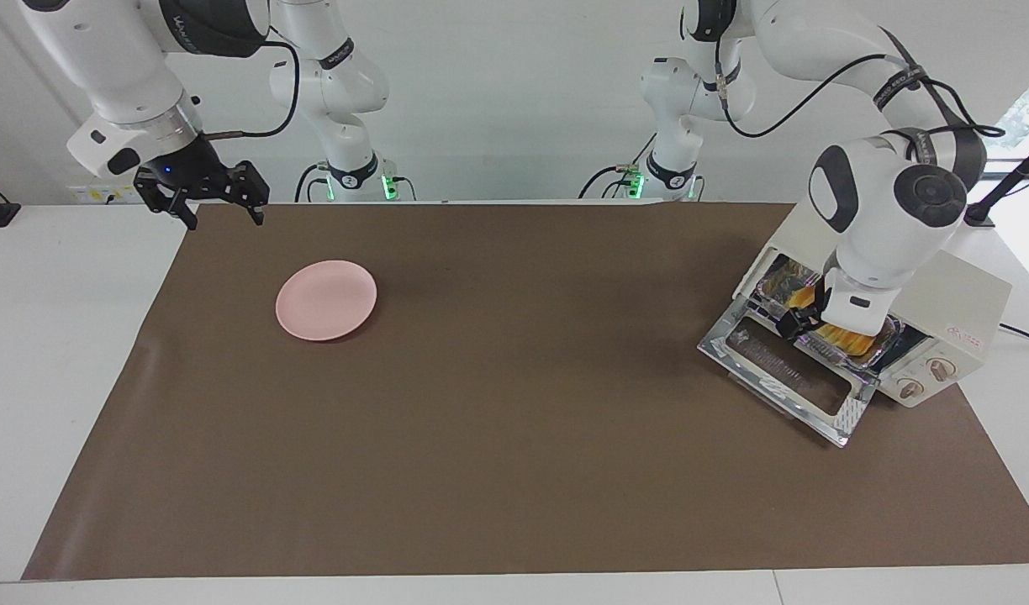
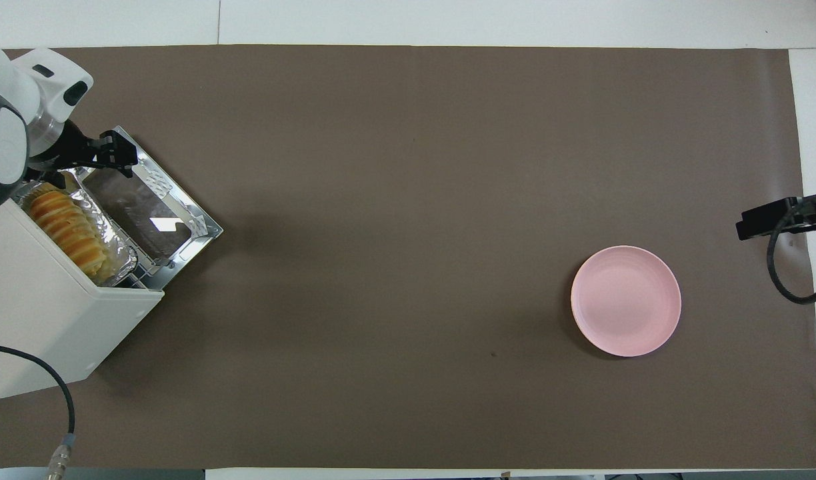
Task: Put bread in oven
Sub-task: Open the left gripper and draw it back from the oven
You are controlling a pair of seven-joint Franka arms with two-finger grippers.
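The bread (image 2: 68, 230) is a ridged yellow-orange loaf lying on a foil tray inside the cream-white oven (image 2: 41, 307), whose glass door (image 2: 148, 207) hangs down open onto the mat. In the facing view the bread (image 1: 849, 339) shows in the oven (image 1: 960, 311) mouth, partly covered by the left arm's wrist. My left gripper (image 2: 85, 162) is open and holds nothing, raised over the oven mouth's edge and apart from the loaf. My right gripper (image 1: 224, 220) waits open and holds nothing, up over the mat's edge at the right arm's end.
A round pink plate (image 1: 326, 299) with nothing on it sits on the brown mat toward the right arm's end. The oven's two knobs (image 1: 922, 378) are beside its lowered door (image 1: 783, 378). A black cable (image 2: 61, 400) trails from the oven.
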